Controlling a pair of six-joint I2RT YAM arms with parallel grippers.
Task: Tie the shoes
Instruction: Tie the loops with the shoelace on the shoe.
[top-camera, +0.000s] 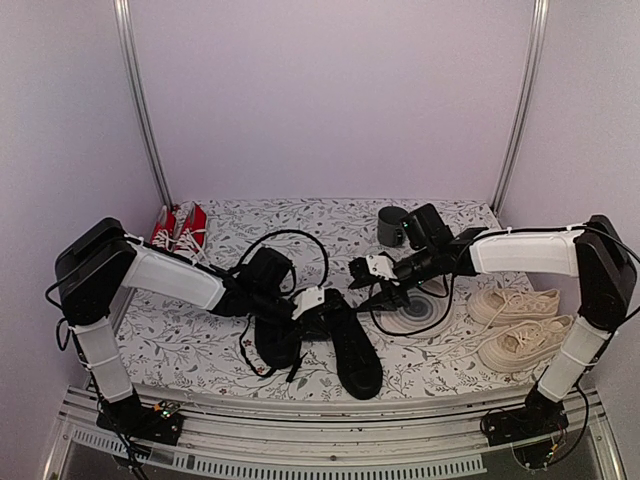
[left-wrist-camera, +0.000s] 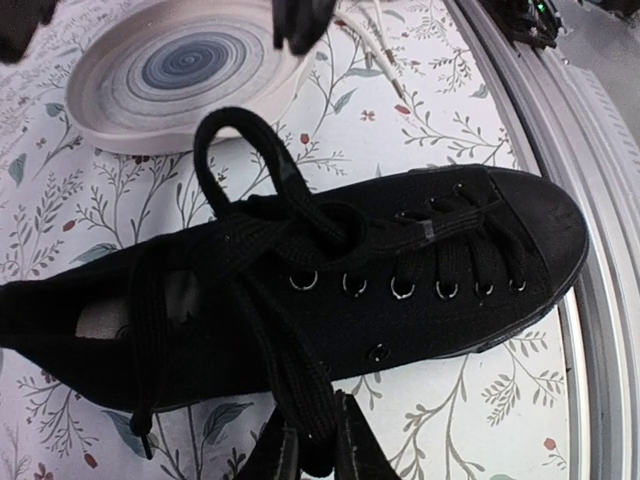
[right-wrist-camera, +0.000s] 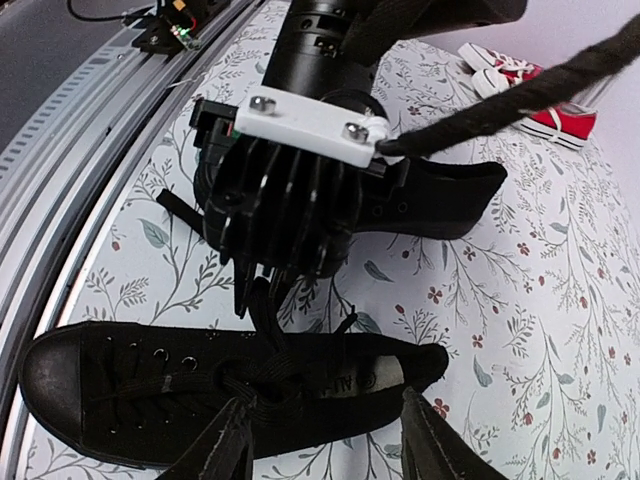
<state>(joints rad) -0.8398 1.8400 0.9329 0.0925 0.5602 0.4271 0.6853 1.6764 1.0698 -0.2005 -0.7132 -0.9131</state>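
Two black shoes lie mid-table, one (top-camera: 358, 360) right of the other (top-camera: 272, 345). In the left wrist view the right shoe (left-wrist-camera: 400, 300) stands on its sole, toe toward the rail, its laces crossed in a knot (left-wrist-camera: 320, 235) with one free loop (left-wrist-camera: 235, 150) reaching toward the plate. My left gripper (left-wrist-camera: 315, 450) is shut on a black lace (left-wrist-camera: 290, 380) coming off that knot. My right gripper (right-wrist-camera: 330, 445) hangs open over the same shoe (right-wrist-camera: 150, 390), with one finger (right-wrist-camera: 225, 445) near the knot and the other near the heel, and nothing sits between them.
A ringed grey plate (top-camera: 420, 312) sits right of the shoes, with a dark cup (top-camera: 392, 227) behind it. Small red sneakers (top-camera: 180, 228) stand at the back left and cream sneakers (top-camera: 520, 320) at the right. A metal rail (top-camera: 330, 440) runs along the near edge.
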